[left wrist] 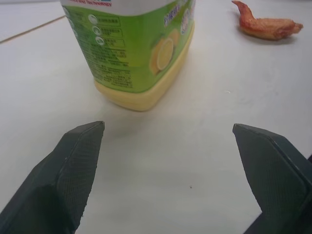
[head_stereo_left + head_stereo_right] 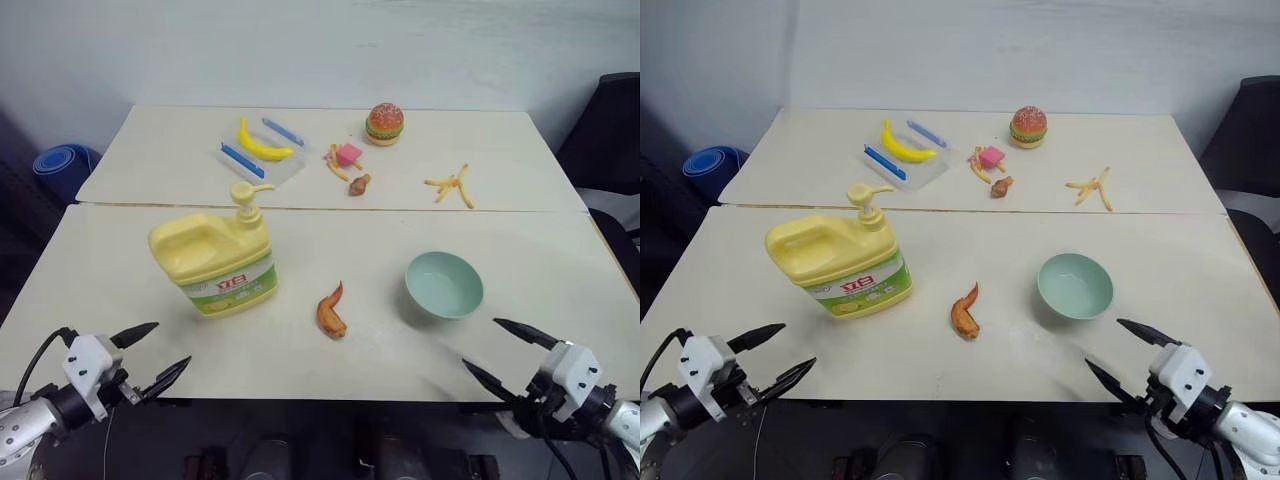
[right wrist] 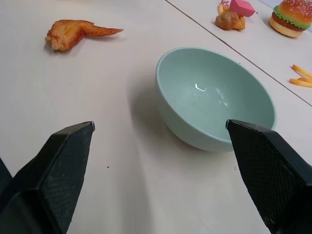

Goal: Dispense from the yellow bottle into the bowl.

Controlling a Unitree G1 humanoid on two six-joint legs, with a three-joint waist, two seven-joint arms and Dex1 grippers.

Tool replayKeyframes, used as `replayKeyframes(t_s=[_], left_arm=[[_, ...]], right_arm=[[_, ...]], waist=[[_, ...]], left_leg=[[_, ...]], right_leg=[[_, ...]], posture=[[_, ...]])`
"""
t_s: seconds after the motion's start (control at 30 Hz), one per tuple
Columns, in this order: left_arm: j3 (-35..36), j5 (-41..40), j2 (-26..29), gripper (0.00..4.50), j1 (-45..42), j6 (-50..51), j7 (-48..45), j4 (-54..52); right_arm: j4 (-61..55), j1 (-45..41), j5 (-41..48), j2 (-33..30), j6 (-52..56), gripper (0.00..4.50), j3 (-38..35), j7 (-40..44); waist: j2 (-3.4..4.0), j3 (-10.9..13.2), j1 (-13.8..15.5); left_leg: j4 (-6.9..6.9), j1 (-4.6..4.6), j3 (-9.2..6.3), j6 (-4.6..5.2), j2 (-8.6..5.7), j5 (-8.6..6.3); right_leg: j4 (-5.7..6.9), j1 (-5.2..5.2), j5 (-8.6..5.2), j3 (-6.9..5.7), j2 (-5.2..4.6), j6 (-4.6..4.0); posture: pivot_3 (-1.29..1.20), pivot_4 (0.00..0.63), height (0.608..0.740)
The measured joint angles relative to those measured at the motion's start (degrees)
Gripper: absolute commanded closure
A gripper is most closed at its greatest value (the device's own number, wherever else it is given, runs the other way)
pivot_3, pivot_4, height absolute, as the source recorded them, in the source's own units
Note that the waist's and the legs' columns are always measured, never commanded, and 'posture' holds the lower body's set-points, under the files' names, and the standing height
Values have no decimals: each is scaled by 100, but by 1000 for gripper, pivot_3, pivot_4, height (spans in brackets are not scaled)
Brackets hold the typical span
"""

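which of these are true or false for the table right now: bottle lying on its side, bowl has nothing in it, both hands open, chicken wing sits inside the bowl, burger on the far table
1. The yellow bottle lies on its side. False: it stands upright, pump nozzle on top.
2. The bowl has nothing in it. True.
3. The left hand and right hand are both open and hold nothing. True.
4. The chicken wing sits inside the bowl. False: it lies on the table between bottle and bowl.
5. The burger is on the far table. True.
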Motion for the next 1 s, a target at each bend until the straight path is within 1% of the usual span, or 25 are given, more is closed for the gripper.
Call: replayKeyframes(t_s=[0.1,0.17,0.2,0.27,0.3,0.33,0.43,0.5,0.57,0.67,0.83,0.93,1.0], left_arm=[[1,-41,24,15,-22,100,-32,-2],[-7,-264,66,15,-71,336,-175,-3],[-34,-481,178,15,-80,452,-438,-52],[-94,-672,401,15,-96,494,-858,-345],[-108,-681,453,15,-77,473,-983,-486],[-148,-679,461,15,-62,433,-1065,-559],[-355,-681,416,15,42,465,-1170,-770],[-351,-695,422,15,118,537,-1175,-863],[-351,-696,428,15,147,571,-1194,-981],[-277,-698,422,15,256,627,-1169,-1052],[-200,-741,393,15,411,667,-1096,-1224],[-195,-743,363,0,480,676,-1066,-1300],[-199,-743,321,0,504,678,-1050,-1365]], right_arm=[[-290,-124,65,0,297,0,20,-127],[-823,-590,266,-77,1059,0,304,-393],[-1296,-1145,455,-145,1866,0,685,-658],[-2064,-2096,761,-177,3091,0,1345,-1065],[-2225,-2477,785,-142,3550,0,1670,-1210],[-2247,-2782,768,-8,3915,0,1970,-1356],[-2138,-3230,536,595,4908,0,3048,-1851],[-1906,-3356,148,688,5126,0,3606,-2009],[-1480,-3522,-322,864,5182,0,3952,-2250],[-840,-3764,-774,1180,5238,0,4217,-2433],[229,-3995,-1067,1909,4982,0,4480,-2449],[696,-4182,-1203,2148,4586,549,4522,-2361],[1026,-4230,-1233,2328,4284,1197,4455,-2347]], waist=[[2,1,-11],[-2,3,-66],[-5,4,-120],[-1,2,-134],[1,-6,-131],[-3,-10,-119],[-12,-17,-53],[-21,-22,-41],[-33,-29,-52],[-39,-31,-87],[-47,-35,-166],[-43,-35,-176],[-43,-35,-194]], left_leg=[[0,-1,3,0,0,0],[0,-2,10,-1,5,1],[0,0,11,-8,8,5],[0,3,0,-18,12,10],[-3,9,-7,-35,13,15],[-3,2,-13,-66,12,29],[-6,-28,-30,-71,5,33],[-3,-35,-24,-58,-7,37],[4,-33,-19,-43,-17,38],[6,-23,-18,-37,-17,37],[5,-23,-23,-49,-8,41],[4,-19,-22,-53,-6,44],[4,-17,-21,-56,-2,44]], right_leg=[[2,1,0,5,0,0],[12,0,0,14,1,-1],[18,-1,0,14,1,-5],[29,-16,-5,5,1,-18],[31,-26,-10,-3,1,-26],[34,-31,-13,-9,2,-32],[35,-52,-15,-10,8,-35],[33,-46,-14,-7,6,-33],[6,-35,-6,-3,0,-20],[-5,-23,-2,-1,-1,-13],[12,-29,-1,-5,6,-12],[16,-29,-1,-5,9,-12],[20,-29,-2,-5,14,-12]], posture=[[0,150,740],[0,150,740],[0,150,740],[0,150,740],[0,150,740],[0,150,740],[0,150,740],[0,150,740],[0,150,740],[0,150,740],[0,150,740],[0,150,740],[0,150,740]])
